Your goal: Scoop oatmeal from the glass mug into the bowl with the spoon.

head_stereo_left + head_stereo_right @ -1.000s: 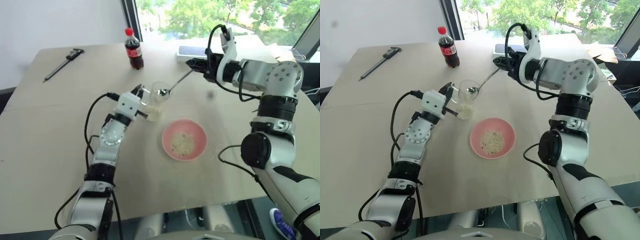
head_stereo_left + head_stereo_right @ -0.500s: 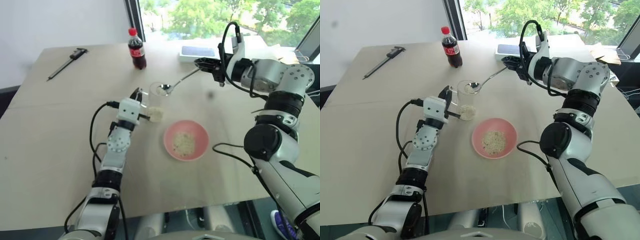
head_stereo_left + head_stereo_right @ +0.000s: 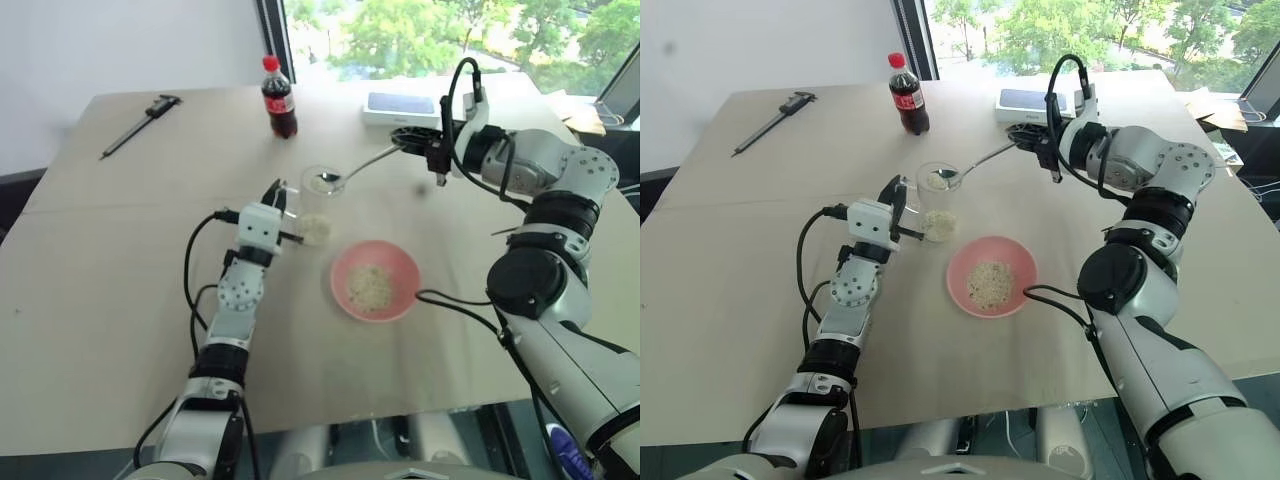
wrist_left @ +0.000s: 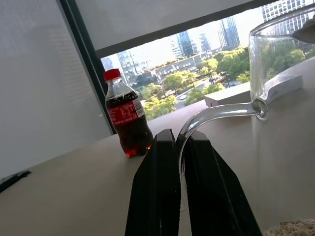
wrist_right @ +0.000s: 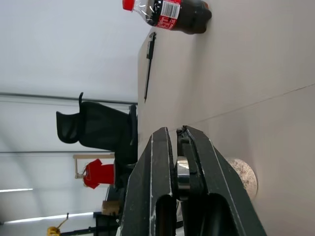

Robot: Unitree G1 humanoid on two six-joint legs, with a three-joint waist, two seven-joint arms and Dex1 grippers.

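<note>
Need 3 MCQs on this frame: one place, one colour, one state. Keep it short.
1. Where is the cola bottle?
A. beyond the glass mug, toward the window
B. inside the bowl
C. in the left end effector

2. What colour is the bowl?
A. blue
B. pink
C. green

3. What is the right end effector doing?
A. open over the bowl
B. shut on the bottle cap
C. shut on the spoon handle

Key: 1 A, it stands on the far side past the glass mug. 2 B, its rim is plainly pink. 3 C, the handle runs from its fingers to the mug.
</note>
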